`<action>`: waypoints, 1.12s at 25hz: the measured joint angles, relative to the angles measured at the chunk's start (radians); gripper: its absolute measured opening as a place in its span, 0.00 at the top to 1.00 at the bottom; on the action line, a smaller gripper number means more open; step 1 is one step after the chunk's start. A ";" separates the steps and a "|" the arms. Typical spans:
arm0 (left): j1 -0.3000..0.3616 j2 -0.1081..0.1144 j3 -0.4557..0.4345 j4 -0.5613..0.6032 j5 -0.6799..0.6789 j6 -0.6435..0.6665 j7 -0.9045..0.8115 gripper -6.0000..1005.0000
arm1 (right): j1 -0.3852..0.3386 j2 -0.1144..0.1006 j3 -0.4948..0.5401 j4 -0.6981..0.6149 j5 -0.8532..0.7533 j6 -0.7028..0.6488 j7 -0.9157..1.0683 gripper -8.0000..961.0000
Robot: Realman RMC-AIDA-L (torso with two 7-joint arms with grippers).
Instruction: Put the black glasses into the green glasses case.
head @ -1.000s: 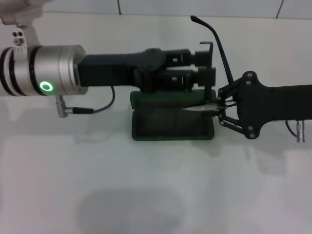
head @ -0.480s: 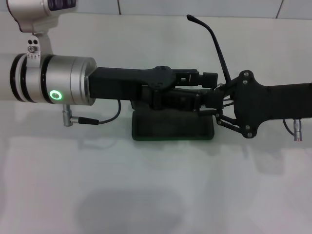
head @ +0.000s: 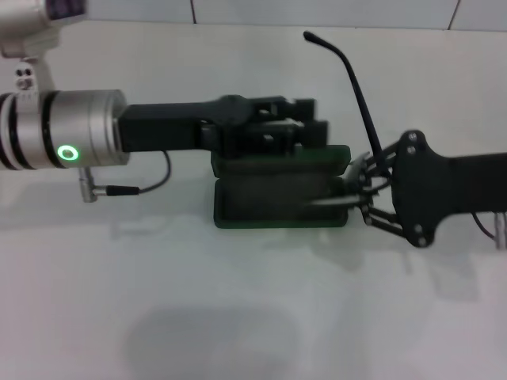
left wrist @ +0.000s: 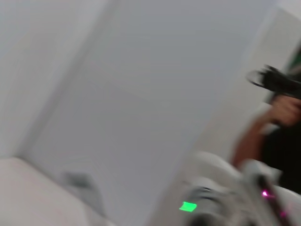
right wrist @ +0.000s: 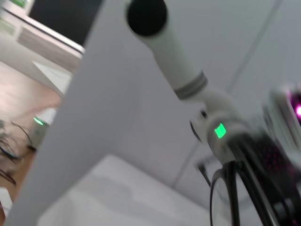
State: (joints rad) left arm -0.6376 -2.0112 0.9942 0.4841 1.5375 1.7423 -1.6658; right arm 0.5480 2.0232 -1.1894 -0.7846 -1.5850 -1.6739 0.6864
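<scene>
The green glasses case [head: 269, 207] lies open in the middle of the table, its lid [head: 337, 156] at the far side. My right gripper [head: 358, 194] comes in from the right at the case's right end, shut on the black glasses [head: 358, 91]. One temple arm sticks up and away, and a lens hangs over the tray's right end. Part of the glasses' frame also shows in the right wrist view [right wrist: 225, 188]. My left gripper [head: 321, 123] reaches in from the left over the lid, fingers apart. The left wrist view shows none of these things.
The white table [head: 238, 317] stretches toward me in front of the case. A tiled wall [head: 317, 9] runs along the table's far edge. A grey cable [head: 150, 186] hangs from my left wrist, left of the case.
My left gripper reached right toward the right gripper, then drew back left over the lid. My right gripper shifted slightly right and down, still holding the glasses.
</scene>
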 joint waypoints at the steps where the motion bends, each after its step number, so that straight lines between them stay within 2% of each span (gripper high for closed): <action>1: 0.007 0.001 -0.004 0.000 0.002 -0.027 0.008 0.17 | -0.007 0.000 0.000 -0.002 0.012 -0.025 -0.016 0.88; 5: 0.040 0.004 -0.006 -0.007 0.035 -0.225 0.056 0.17 | -0.035 0.003 -0.006 0.001 0.078 -0.145 -0.075 0.88; 7: 0.045 -0.012 -0.008 -0.008 0.061 -0.318 0.070 0.17 | -0.039 0.004 -0.029 0.017 0.114 -0.197 -0.088 0.88; 10: 0.046 -0.042 -0.009 -0.009 0.062 -0.373 0.115 0.17 | -0.029 0.004 -0.095 0.056 0.175 -0.220 -0.090 0.88; 13: 0.039 -0.069 -0.009 0.000 0.036 -0.363 0.175 0.17 | 0.010 0.005 -0.182 0.136 0.242 -0.181 -0.089 0.88; 15: 0.035 -0.077 -0.004 0.006 0.004 -0.339 0.205 0.17 | 0.056 0.005 -0.232 0.211 0.272 -0.141 -0.085 0.88; 19: 0.036 -0.078 -0.001 0.001 -0.067 -0.258 0.257 0.17 | 0.126 0.005 -0.270 0.342 0.302 -0.065 -0.078 0.88; 23: 0.042 -0.076 -0.002 0.006 -0.087 -0.162 0.308 0.17 | 0.122 0.005 -0.274 0.376 0.326 0.003 -0.076 0.88; 28: 0.050 -0.071 -0.004 0.010 -0.083 -0.106 0.334 0.17 | 0.118 0.005 -0.269 0.379 0.331 0.052 -0.073 0.88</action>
State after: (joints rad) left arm -0.5881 -2.0820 0.9905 0.4940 1.4550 1.6366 -1.3317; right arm 0.6657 2.0278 -1.4588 -0.4057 -1.2538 -1.6215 0.6134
